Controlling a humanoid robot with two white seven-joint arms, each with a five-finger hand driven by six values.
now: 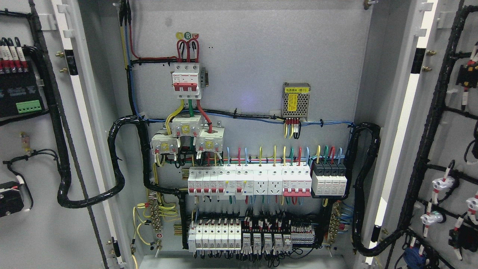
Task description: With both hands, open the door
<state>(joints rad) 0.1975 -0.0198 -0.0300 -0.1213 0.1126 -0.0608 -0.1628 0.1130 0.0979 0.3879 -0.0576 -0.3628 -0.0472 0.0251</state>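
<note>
A grey electrical cabinet stands with both doors swung wide. The left door (pixel 30 209) shows its inner face with black modules and a wire loom. The right door (pixel 453 142) also shows its inner face, with black looms and white connectors. Between them the back panel (pixel 254 59) carries a red and white main breaker (pixel 185 80), rows of small breakers (pixel 248 181) and a power supply (pixel 295 100). No hand or arm of mine shows anywhere in the head view.
Thick black cable bundles loop from the panel to each door: one at the left (pixel 112 164) and one at the right (pixel 364 186). A lower row of breakers and relays (pixel 242 237) sits near the cabinet floor.
</note>
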